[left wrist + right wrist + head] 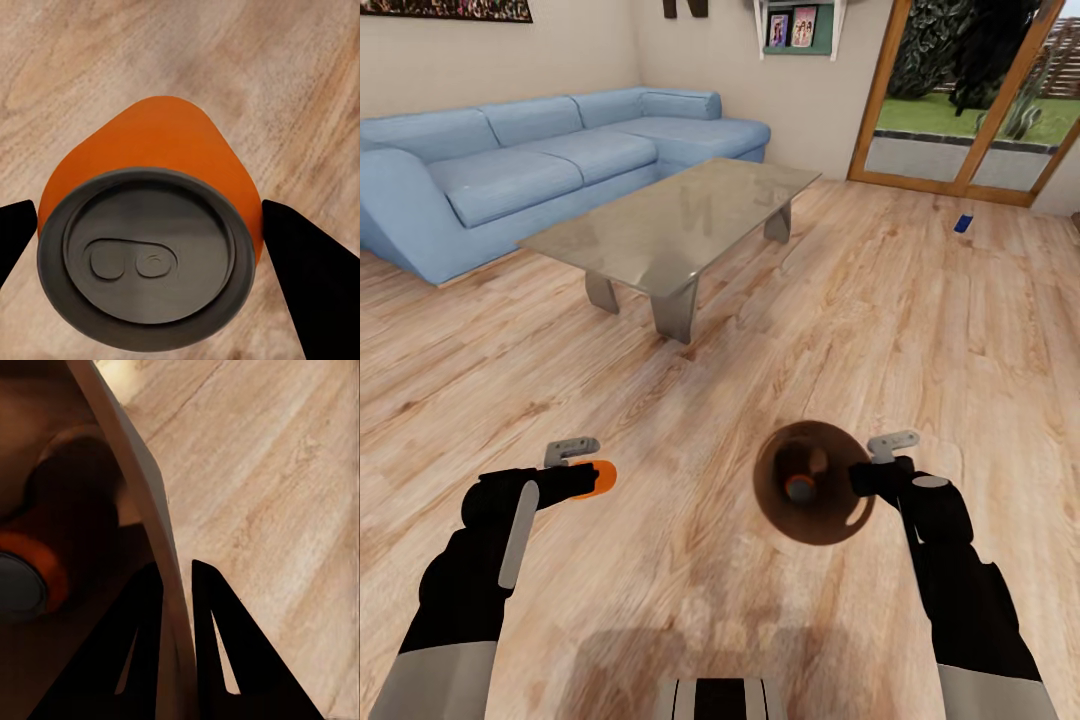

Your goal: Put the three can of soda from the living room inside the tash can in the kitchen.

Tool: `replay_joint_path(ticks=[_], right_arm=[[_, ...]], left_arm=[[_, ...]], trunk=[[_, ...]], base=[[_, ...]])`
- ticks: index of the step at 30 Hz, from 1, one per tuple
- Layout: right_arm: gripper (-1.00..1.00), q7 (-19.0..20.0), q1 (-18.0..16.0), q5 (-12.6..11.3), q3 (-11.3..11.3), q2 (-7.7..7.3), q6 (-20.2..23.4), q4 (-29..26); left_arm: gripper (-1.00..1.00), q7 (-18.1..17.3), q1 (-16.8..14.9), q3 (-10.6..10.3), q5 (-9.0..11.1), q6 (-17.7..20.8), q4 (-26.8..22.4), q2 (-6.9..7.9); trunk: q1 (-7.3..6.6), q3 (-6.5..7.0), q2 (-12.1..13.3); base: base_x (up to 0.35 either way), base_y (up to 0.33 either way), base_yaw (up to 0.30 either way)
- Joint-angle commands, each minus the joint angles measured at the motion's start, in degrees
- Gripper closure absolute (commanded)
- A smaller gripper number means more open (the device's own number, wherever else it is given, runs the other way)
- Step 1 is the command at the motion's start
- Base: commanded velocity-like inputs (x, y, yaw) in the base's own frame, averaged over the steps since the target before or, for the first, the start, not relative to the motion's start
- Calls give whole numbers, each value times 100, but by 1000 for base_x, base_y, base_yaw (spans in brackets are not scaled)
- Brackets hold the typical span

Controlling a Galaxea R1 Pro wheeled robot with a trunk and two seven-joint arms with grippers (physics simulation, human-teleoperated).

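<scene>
My left gripper [588, 472] is shut on an orange can of soda [600, 479], held just above the wood floor. In the left wrist view the can's grey top [146, 255] faces the camera between the two dark fingers [311, 285]. My right gripper [876, 468] is shut on the rim of the tash can [830, 525], whose brown inside faces up. Its fingers pinch the pale wall [142, 487]. Another orange can [798, 487] lies inside the bin [37, 566]. A dark blue can [963, 223] rests on the floor far to the right.
A low grey-brown table [670, 220] stands ahead on the left, with the blue sofa [540, 160] behind it. Wood-framed glass doors [970, 100] close the far right. Wood-plank floor stretches from my arms toward the blue can.
</scene>
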Motion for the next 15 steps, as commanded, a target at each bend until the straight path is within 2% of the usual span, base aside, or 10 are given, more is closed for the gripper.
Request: replay_joint_path(ticks=[1, 9, 15], right_arm=[[100, 32, -2, -34, 3, 1, 11, -2], [100, 32, -3, 249, 3, 1, 9, -3], [100, 69, -189, 378, 178, -176, 134, -37]], left_arm=[[100, 0, 0, 0, 0, 0, 0, 0], [100, 5, -6, 11, -1, 0, -2, -1], [100, -190, -20, -184, 101, 0, -1, 192]], trunk=[[-1, 1, 0], [-1, 1, 0], [-1, 1, 0]], base=[[0, 0, 0], [0, 0, 0], [0, 0, 0]])
